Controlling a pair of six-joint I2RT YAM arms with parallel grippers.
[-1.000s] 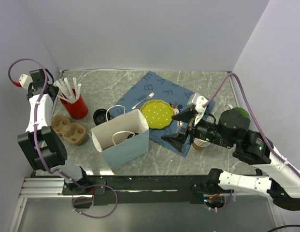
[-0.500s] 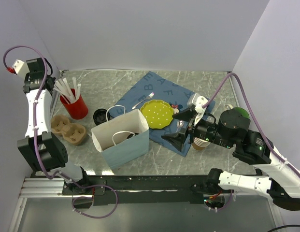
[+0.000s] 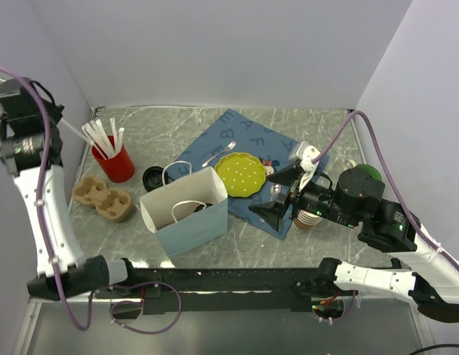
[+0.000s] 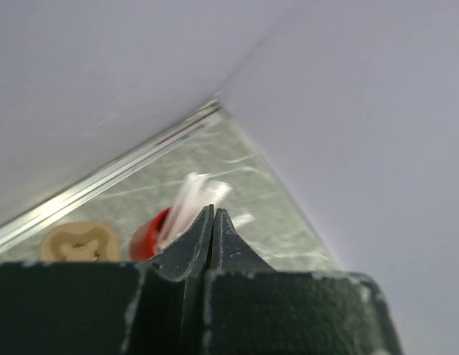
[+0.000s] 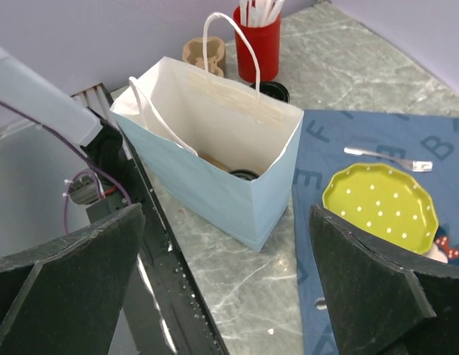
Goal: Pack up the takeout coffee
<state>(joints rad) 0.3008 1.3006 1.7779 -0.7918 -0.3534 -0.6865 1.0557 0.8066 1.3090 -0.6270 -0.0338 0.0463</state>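
The takeout coffee [image 5: 244, 174] lies inside the light blue paper bag [image 5: 214, 185]; only its black lid and a bit of tan cup [image 5: 214, 160] show over the bag's rim. In the top view it is a dark shape in the bag [image 3: 200, 206]. My right gripper [image 5: 226, 222] is open and empty, hovering right of the bag [image 3: 186, 214] above the blue mat; it also shows in the top view [image 3: 277, 194]. My left gripper [image 4: 213, 211] is shut on a white straw, raised high by the left wall, above the red cup [image 4: 149, 235].
A red cup of white straws [image 3: 117, 163], a tan cup carrier [image 3: 104, 197] and a loose black lid [image 3: 153, 177] stand left of the bag. A green plate [image 3: 240, 174] and a fork [image 3: 218, 154] lie on the blue mat [image 3: 244, 133]. Stacked lidless cups [image 3: 307, 219] are under my right arm.
My left arm has lifted and swung up towards the left wall, away from the red cup. My right gripper has stayed open and hardly moved.
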